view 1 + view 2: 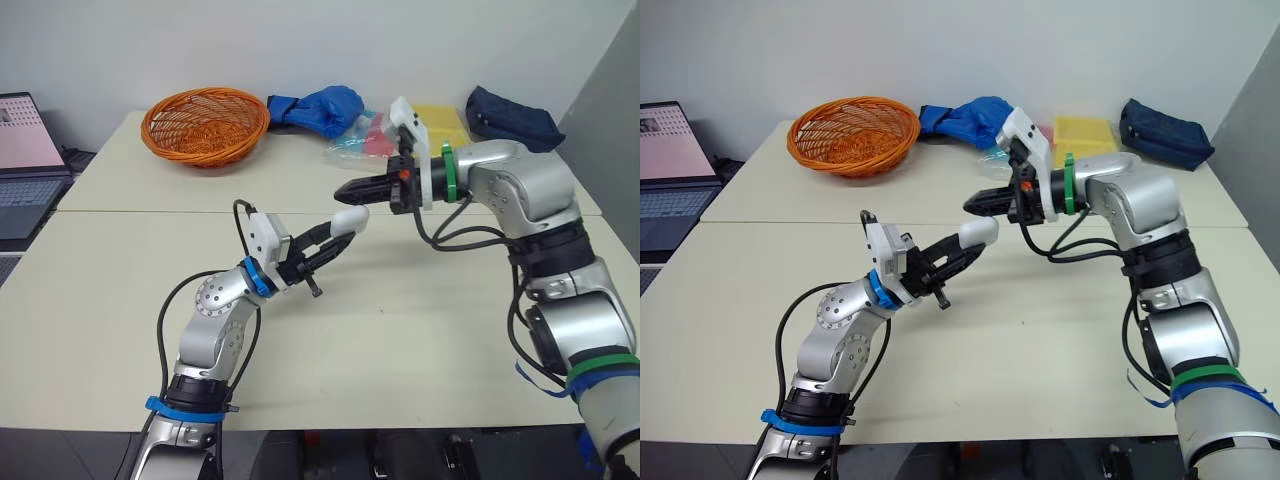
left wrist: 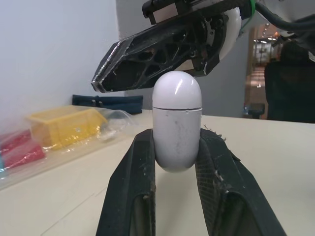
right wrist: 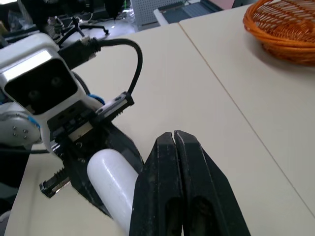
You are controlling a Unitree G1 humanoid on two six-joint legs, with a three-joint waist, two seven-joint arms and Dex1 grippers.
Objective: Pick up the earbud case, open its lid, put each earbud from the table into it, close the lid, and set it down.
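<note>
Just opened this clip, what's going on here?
The left gripper holds the white case between its fingers, raised above the table. Its lid is shut. The right gripper, fingers together, points its tips at the lid end of the case, likely getting ready to open it.

White earbud case [image 2: 176,123], orange basket [image 1: 205,125], yellow box [image 1: 1085,135], cream table [image 1: 420,340].

No legible text, label, brand or number anywhere
</note>
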